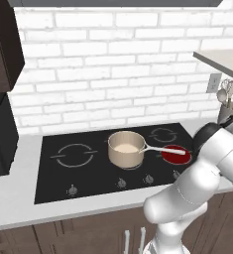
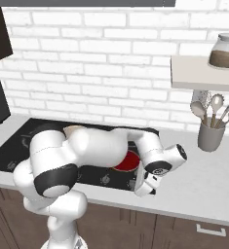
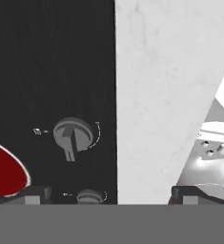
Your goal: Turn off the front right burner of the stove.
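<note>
One burner glows: the front right burner [image 1: 176,154] shows as a red disc on the right part of the stove [image 1: 58,178], just behind the row of knobs along the near edge. In the right base view the red disc [image 2: 126,162] peeks out between the arm's white links. In the hand view a curved slice of it [image 3: 4,171] sits at the lower left, with a round grey knob [image 3: 73,135] close beside it on the black glass and a second knob [image 3: 89,196] partly cut off at the bottom edge.

The jaws [image 3: 108,198] are spread wide, one fingertip over the black glass by the red disc, the other over the pale counter [image 3: 166,95]. They hang low over the stove's right near corner, touching nothing that can be seen.

A tan saucepan [image 1: 125,149] stands in the middle of the stove, its long handle reaching right to the red disc's edge. A big broken-ring zone [image 1: 74,155] lies to the left, and a smaller ringed zone [image 1: 163,134] sits behind the red one. Farther right on the counter a grey utensil holder [image 2: 211,136] holds spoons, under a wall shelf [image 2: 203,73] carrying a jar [image 2: 225,51].
</note>
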